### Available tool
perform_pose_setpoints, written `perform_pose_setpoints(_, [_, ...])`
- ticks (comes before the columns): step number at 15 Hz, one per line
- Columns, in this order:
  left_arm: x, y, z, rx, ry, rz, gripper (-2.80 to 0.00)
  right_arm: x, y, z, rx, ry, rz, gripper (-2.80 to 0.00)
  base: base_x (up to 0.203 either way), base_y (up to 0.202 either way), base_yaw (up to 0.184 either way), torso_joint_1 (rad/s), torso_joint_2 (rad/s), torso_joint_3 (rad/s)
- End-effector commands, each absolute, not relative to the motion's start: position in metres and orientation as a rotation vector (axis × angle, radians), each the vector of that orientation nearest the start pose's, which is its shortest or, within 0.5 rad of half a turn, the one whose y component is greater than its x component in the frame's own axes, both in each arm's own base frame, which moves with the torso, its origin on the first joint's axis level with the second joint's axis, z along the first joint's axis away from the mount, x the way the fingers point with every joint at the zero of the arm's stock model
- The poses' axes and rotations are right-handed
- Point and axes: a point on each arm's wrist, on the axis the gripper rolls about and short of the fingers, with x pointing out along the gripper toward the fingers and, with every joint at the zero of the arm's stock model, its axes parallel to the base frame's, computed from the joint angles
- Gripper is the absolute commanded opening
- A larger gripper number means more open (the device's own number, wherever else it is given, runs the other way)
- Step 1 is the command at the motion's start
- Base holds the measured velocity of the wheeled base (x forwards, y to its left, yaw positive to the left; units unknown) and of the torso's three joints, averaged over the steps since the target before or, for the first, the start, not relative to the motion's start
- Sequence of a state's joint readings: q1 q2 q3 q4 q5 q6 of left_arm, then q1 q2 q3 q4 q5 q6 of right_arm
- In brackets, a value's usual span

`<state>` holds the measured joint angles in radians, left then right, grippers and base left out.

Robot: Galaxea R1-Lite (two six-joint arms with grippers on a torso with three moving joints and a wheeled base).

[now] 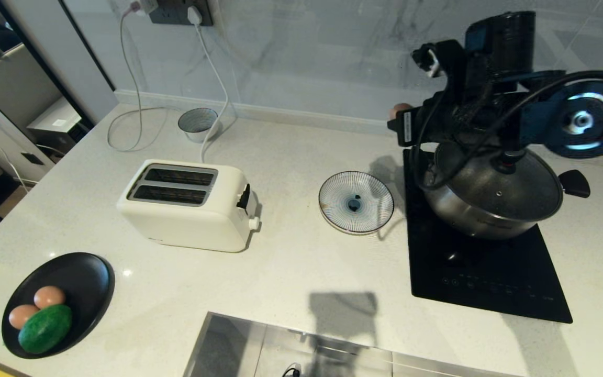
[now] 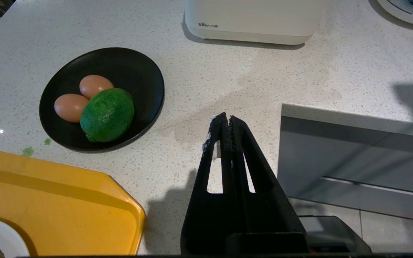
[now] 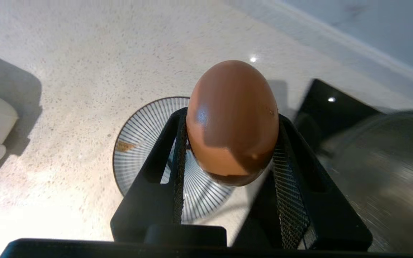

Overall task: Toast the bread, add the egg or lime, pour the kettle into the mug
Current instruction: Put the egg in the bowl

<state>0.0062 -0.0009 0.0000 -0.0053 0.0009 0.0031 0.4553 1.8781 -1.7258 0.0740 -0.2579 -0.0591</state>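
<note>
Egg [image 3: 232, 122] is clenched in right gripper [image 3: 229, 157] above striped plate [image 3: 145, 143]; it is being carried on; left gripper [image 2: 227, 123] is closed, empty.

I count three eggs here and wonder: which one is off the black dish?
The egg clamped in the right end effector, up beside the lidded pot. The other two eggs lie together on the black dish, next to the lime.

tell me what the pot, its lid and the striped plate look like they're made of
The pot looks like brushed stainless steel: grey metal with a soft sheen. Its lid seems to be clear glass with a metal rim and a dark, probably plastic, knob, though reflections leave that open. The striped plate looks like glazed ceramic: glossy white with fine printed blue lines.
</note>
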Motion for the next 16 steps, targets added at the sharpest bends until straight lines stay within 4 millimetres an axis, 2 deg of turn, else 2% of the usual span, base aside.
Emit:
perform_pose_setpoints(1, [-0.023,0.0,0.076,0.003,-0.008,0.008,-2.8,0.285,0.135,0.341,-0.118,0.148,0.191,-2.8,0.0,0.0,0.0,0.0,0.0,0.0])
perform_pose_setpoints(5, [-0.023,0.0,0.076,0.005,-0.007,0.008,-2.8,0.248,0.117,0.329,-0.123,0.193,0.145,-2.8,0.0,0.0,0.0,0.0,0.0,0.0])
perform_pose_setpoints(9, [-0.023,0.0,0.076,0.005,-0.009,0.007,-2.8,0.228,0.106,0.32,-0.066,0.218,0.13,-2.8,0.0,0.0,0.0,0.0,0.0,0.0])
perform_pose_setpoints(16, [-0.023,0.0,0.076,0.004,-0.007,0.008,-2.8,0.222,0.103,0.314,-0.042,0.238,0.128,-2.8,0.0,0.0,0.0,0.0,0.0,0.0])
